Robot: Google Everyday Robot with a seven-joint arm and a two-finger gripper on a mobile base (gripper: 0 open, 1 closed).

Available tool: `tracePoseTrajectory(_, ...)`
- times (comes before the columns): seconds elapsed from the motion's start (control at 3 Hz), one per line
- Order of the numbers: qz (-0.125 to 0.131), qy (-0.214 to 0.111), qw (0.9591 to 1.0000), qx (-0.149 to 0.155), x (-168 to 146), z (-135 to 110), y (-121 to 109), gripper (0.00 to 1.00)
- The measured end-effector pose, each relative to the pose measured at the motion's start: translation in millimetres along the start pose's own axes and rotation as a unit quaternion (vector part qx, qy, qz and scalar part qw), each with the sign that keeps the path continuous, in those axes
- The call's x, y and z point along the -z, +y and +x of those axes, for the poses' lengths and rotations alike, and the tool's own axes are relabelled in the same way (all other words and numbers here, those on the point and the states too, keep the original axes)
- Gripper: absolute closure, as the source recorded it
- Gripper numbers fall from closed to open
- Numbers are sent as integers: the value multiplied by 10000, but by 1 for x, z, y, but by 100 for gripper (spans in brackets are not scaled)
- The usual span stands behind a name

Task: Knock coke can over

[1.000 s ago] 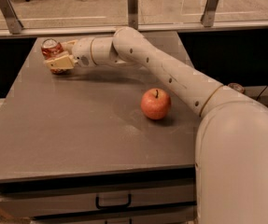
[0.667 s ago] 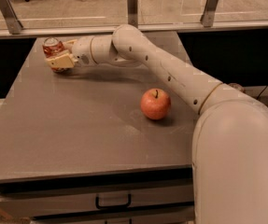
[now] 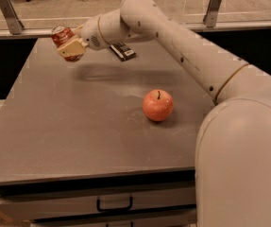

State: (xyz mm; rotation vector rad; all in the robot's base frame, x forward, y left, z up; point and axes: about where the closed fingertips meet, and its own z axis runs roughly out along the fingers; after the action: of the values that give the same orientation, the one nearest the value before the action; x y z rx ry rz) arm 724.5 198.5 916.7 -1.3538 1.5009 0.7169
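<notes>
Camera view, upper left: gripper looks clamped on the tilted coke can; best lay it sideways on the table, then release.

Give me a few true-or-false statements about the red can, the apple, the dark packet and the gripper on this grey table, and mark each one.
1. The gripper grips the small red-orange cylindrical coke can with a silver top. True.
2. The round red-orange apple touches the can. False: it sits well apart, nearer mid-table.
3. The flat dark rectangular packet lies toward the far edge of the grey table, beside the arm. True.
4. The can lies on its side at the front edge. False: it is at the far left, in the gripper.
</notes>
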Motion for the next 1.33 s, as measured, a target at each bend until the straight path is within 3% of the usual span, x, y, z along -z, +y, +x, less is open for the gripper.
tracePoseTrajectory(0.33, -247, 536, 9982, 51, 34, -5, 4, 100)
tracePoseTrajectory(0.67, -555, 1121, 9921, 73, 51, -2, 11, 100)
tracePoseTrajectory(1.0, -918, 1380, 9862, 38, 58, 12, 28, 100)
tracePoseTrajectory(1.33, -924, 1378, 9861, 37, 57, 12, 28, 100)
